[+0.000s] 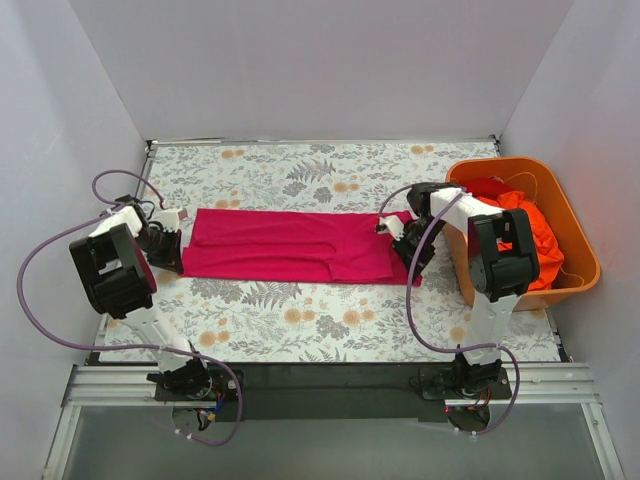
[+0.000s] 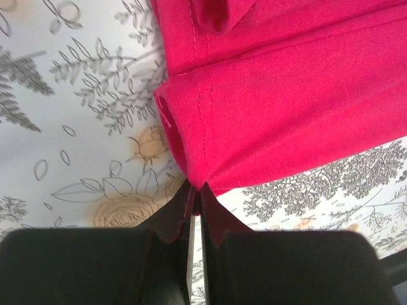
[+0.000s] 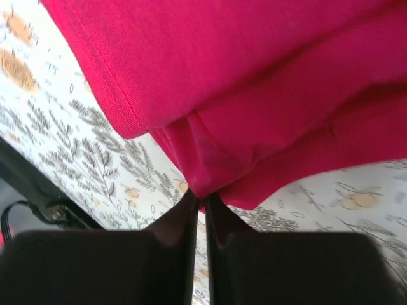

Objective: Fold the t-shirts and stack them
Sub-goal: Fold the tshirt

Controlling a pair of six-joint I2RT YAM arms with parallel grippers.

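Observation:
A magenta-pink t-shirt (image 1: 290, 245) lies folded into a long strip across the middle of the floral table. My left gripper (image 1: 172, 250) is at its left end, shut on the near left corner of the cloth (image 2: 198, 181). My right gripper (image 1: 408, 262) is at its right end, shut on the near right corner of the same shirt (image 3: 202, 190). Both pinched corners rise slightly off the table. Orange-red t-shirts (image 1: 525, 225) lie bunched in the tub at the right.
An orange plastic tub (image 1: 580, 262) stands at the right edge of the table, close behind my right arm. White walls close in the back and both sides. The floral table cover (image 1: 300, 320) runs in front of the shirt.

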